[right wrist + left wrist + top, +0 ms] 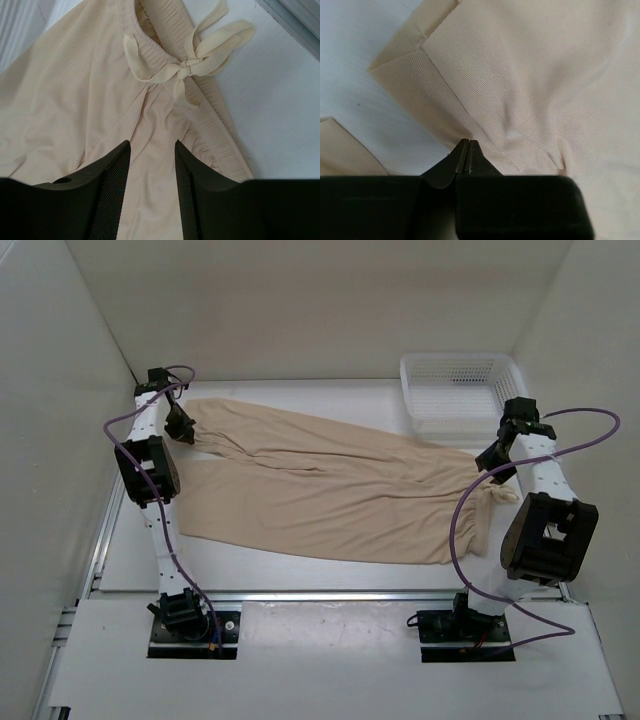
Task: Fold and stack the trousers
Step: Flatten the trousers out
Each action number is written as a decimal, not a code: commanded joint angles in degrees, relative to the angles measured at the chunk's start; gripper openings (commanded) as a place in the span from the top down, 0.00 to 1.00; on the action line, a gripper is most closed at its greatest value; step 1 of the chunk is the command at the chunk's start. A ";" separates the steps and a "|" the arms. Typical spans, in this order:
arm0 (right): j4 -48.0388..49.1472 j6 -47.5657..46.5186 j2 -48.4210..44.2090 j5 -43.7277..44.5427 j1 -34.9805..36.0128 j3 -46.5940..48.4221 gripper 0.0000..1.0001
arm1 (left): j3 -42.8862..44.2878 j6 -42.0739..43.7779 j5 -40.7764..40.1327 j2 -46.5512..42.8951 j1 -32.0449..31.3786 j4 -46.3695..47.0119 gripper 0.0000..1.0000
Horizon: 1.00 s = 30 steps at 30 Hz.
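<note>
The beige trousers (340,490) lie spread across the table, legs reaching left and waist at the right. My left gripper (183,430) sits at the end of the far leg. In the left wrist view its jaws (467,143) are pressed together at the hem edge (415,85), which runs in under the tips. My right gripper (494,454) hangs over the waist. In the right wrist view it (152,146) is open with trouser fabric (60,100) between and below its fingers, just short of the waistband (215,125) and its tied drawstring bow (187,67).
A white mesh basket (455,390) stands at the back right, just beyond my right gripper. White walls close in the table on the left, back and right. The near leg's hem (345,150) lies just nearer than my left gripper. A metal rail (295,15) runs along the table edge.
</note>
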 commanded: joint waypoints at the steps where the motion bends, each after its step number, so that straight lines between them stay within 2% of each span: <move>1: 0.18 0.41 -1.09 -0.06 0.06 0.77 0.54 | 1.80 0.67 -0.30 0.13 -0.01 -0.15 0.90; 5: -0.35 0.41 -1.09 -0.06 0.06 0.25 0.54 | 0.66 1.20 -2.58 -2.23 -0.01 -0.15 0.90; 11: -0.35 0.41 -1.61 0.46 0.06 -1.51 0.54 | -6.10 0.68 -2.85 -6.36 4.64 -0.15 0.90; 17: -0.88 0.41 -1.61 0.46 0.06 -1.51 0.54 | -12.95 1.20 -4.42 -12.16 4.64 1.52 0.90; 29: -3.42 -0.64 -3.89 1.78 -0.47 -2.30 0.54 | -12.09 0.07 -6.80 -16.03 5.17 -1.03 0.90; 30: -3.43 -1.25 -3.90 1.78 -0.47 -2.30 0.54 | -12.09 0.06 -6.80 -17.17 5.17 -1.03 0.80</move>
